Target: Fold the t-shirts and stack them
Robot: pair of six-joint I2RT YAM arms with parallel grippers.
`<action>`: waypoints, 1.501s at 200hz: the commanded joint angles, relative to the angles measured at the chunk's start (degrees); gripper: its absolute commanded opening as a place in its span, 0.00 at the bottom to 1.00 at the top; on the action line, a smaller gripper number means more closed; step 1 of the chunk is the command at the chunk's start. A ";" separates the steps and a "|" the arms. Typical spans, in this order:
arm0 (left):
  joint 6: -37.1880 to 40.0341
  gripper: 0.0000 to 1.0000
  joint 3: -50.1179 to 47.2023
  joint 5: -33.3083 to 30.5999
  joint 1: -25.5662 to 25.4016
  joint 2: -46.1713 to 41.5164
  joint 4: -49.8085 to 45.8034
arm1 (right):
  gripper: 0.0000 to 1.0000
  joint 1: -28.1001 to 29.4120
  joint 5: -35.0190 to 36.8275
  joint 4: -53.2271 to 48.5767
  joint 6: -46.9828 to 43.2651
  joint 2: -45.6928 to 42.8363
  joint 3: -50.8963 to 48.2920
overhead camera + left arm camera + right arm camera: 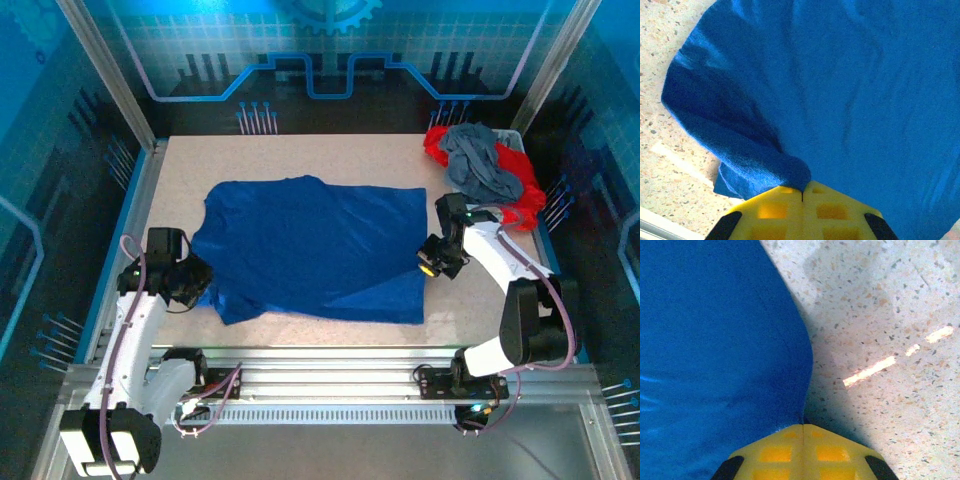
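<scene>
In the middle of the table [190, 165], one royal-blue t-shirt [310, 245] lies spread flat. The left gripper [802, 192] is clamped on its near-left corner, with cloth bunched between the closed fingers. The right gripper [803, 427] pinches its right edge the same way. At the far right corner, one slate-grey t-shirt [482, 165] lies crumpled on red t-shirts [520, 190], their number unclear.

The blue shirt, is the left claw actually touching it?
Touching. The left wrist view shows the left gripper closed, with a fold of the blue shirt pinched between its yellow fingers.
</scene>
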 commanded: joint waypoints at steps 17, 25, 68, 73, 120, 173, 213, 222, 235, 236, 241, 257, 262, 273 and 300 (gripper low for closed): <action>1.49 0.00 1.71 0.48 -0.22 -0.59 -1.49 | 0.00 1.60 0.52 -5.54 0.79 -0.41 2.31; 1.48 0.00 1.79 0.46 -0.23 -0.64 -1.58 | 0.00 1.94 0.89 -6.39 0.95 -1.09 2.57; 1.37 0.00 1.54 0.45 -0.22 -0.46 -0.99 | 0.00 3.66 2.33 -7.96 1.64 -1.28 0.49; 1.40 0.00 1.53 0.43 -0.22 -0.30 -0.88 | 0.00 3.61 2.31 -7.24 1.75 -0.74 -0.23; 1.62 0.00 1.40 0.97 -0.22 0.67 -0.35 | 0.10 0.30 1.00 -1.68 -2.43 9.13 3.31; 2.40 0.00 1.72 1.25 -0.22 0.69 -1.05 | 0.40 2.47 0.53 -7.98 -2.36 -2.13 -2.33; 2.09 0.00 1.65 1.78 -0.40 1.32 -0.15 | 0.42 5.08 -3.32 -10.01 -1.59 -10.05 -13.44; 1.95 0.00 1.69 1.92 -0.40 1.51 0.00 | 0.44 5.15 -4.04 -9.20 -2.09 -10.48 -14.93; 1.85 0.00 1.68 2.19 -0.49 1.67 0.34 | 0.45 5.52 -4.90 -7.06 -2.74 -10.58 -16.33; 1.85 0.00 1.69 2.19 -0.49 1.70 0.35 | 0.45 5.51 -4.99 -6.87 -2.82 -10.52 -16.44; 1.86 0.00 1.71 2.29 -0.49 1.77 0.36 | 0.45 5.72 -5.30 -6.03 -3.05 -10.26 -16.77; 1.93 0.00 1.87 2.30 -0.49 1.82 0.34 | 0.45 6.67 -5.91 -4.46 -3.39 -8.46 -17.06; 1.94 0.00 1.96 2.28 -0.49 1.82 0.31 | 0.44 7.07 -5.95 -4.09 -3.36 -7.82 -17.14; 1.88 0.00 1.98 2.33 -0.48 1.76 0.27 | 0.42 7.58 -6.03 -3.15 -3.10 -6.72 -17.33; 2.14 0.00 2.18 2.19 -0.49 1.49 -0.08 | 0.37 8.42 -5.83 -1.81 -2.66 -5.68 -16.87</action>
